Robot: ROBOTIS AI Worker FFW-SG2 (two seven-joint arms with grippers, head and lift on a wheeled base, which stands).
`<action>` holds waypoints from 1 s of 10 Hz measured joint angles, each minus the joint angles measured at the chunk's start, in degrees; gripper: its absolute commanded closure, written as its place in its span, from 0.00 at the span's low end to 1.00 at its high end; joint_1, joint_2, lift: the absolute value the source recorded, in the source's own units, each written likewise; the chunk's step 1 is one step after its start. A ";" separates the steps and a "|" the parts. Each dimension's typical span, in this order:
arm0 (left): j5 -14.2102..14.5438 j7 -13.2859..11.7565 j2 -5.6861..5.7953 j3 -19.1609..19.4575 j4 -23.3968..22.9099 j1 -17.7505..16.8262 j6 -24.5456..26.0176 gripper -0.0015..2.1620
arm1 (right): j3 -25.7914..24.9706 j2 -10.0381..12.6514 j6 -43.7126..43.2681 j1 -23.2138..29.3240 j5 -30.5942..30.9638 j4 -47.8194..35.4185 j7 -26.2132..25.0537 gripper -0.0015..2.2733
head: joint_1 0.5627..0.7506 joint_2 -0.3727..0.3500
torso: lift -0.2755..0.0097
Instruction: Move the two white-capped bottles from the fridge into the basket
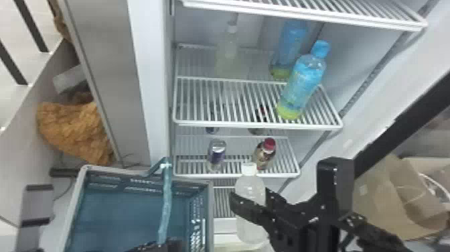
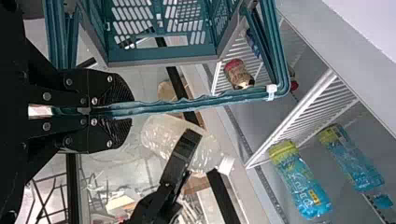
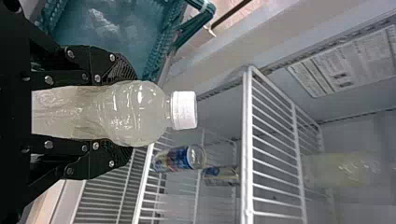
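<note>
Looked partway through (rough call, from layout alone): had first white-capped bottle (image 1: 249, 183) out in front of the fridge shelves (image 1: 257, 124), upright, beside basket (image 1: 78, 194), not in it. Had right tool (image 3: 121, 113) closed onto its body, parted only by bottle width; had left tool (image 2: 127, 110) pinched nearly shut on basket handle (image 2: 196, 103). Needed to drop this one in, then fetch second bottle (image 1: 227, 55), standing far back, behind glare. Looked pale, cloudy, see-through, round-shouldered, with white screw cap (image 3: 184, 110).
</note>
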 measured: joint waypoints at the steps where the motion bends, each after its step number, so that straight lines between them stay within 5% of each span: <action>1: -0.15 0.00 0.00 -0.13 0.00 -0.11 0.02 0.56 | 0.39 -0.11 0.19 -1.36 -0.34 1.95 1.67 0.44 | 0.70 0.29 | 0.97; 6: -0.57 0.00 0.00 -0.35 0.13 0.00 0.16 0.56 | 6.81 -2.84 0.52 -8.93 -6.45 12.69 6.46 0.44 | 0.70 0.49 | 0.97; 7: -0.63 0.00 0.00 -0.40 0.14 0.00 0.24 0.56 | 8.24 -3.28 0.74 -10.73 -7.61 15.58 7.58 0.39 | 0.70 0.55 | 0.97; 10: -0.71 0.00 0.00 -0.45 0.14 0.00 0.44 0.56 | 10.38 -3.85 0.35 -13.44 -7.87 19.38 9.33 0.03 | 0.70 0.60 | 0.97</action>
